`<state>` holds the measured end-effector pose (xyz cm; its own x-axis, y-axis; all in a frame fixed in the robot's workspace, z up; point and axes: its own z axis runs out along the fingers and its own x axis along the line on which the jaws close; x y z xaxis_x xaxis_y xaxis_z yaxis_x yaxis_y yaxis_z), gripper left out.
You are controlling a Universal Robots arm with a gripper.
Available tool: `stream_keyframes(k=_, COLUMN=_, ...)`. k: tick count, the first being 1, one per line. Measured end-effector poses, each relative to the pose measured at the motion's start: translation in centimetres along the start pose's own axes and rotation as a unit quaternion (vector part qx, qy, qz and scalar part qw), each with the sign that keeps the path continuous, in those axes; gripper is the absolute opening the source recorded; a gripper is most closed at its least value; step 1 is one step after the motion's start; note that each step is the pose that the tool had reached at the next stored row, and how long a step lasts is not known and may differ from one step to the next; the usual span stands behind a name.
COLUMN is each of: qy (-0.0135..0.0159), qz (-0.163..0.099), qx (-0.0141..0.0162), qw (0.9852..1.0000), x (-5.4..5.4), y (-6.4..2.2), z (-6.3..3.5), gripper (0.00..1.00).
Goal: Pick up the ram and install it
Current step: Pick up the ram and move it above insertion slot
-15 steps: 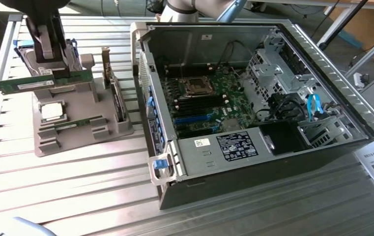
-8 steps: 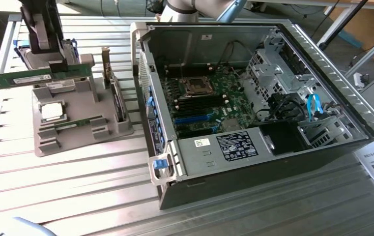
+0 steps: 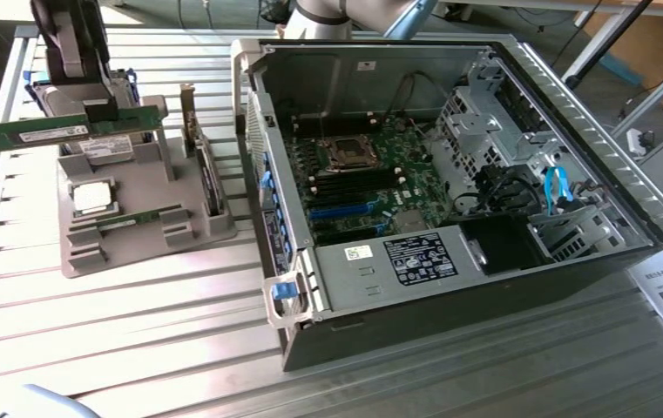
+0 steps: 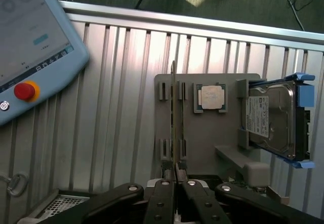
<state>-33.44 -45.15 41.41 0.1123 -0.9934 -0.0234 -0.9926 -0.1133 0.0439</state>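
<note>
We see the gripper [image 3: 98, 111] clenched on the ram [image 3: 29, 133], held level above the grey holder [image 3: 133, 187] carrying a silver processor [image 3: 93, 198]

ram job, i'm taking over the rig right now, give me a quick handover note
Gripper: fingers shut on the ram, which is held on edge above the gray fixture.
Things: a second ram stick sits in the fixture's front slot, near the processor chip. The hard drive stands in its cradle. The open computer case lies at the exterior view's right, with its motherboard exposed.
Done: the ram is picked up.
Left: the ram is not yet in the motherboard. It hangs over the fixture, away from the case.
</note>
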Motion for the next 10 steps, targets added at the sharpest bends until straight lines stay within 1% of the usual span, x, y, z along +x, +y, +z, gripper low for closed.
stream_keyframes(k=5, qy=0.0001, qz=0.0, qx=-0.0001, qw=1.0, x=0.0, y=-0.01, z=-0.01, gripper=0.12)
stream_keyframes(k=10, qy=0.0001, qz=0.0, qx=-0.0001, qw=1.0, x=0.05, y=-0.45, z=-0.03, gripper=0.12)
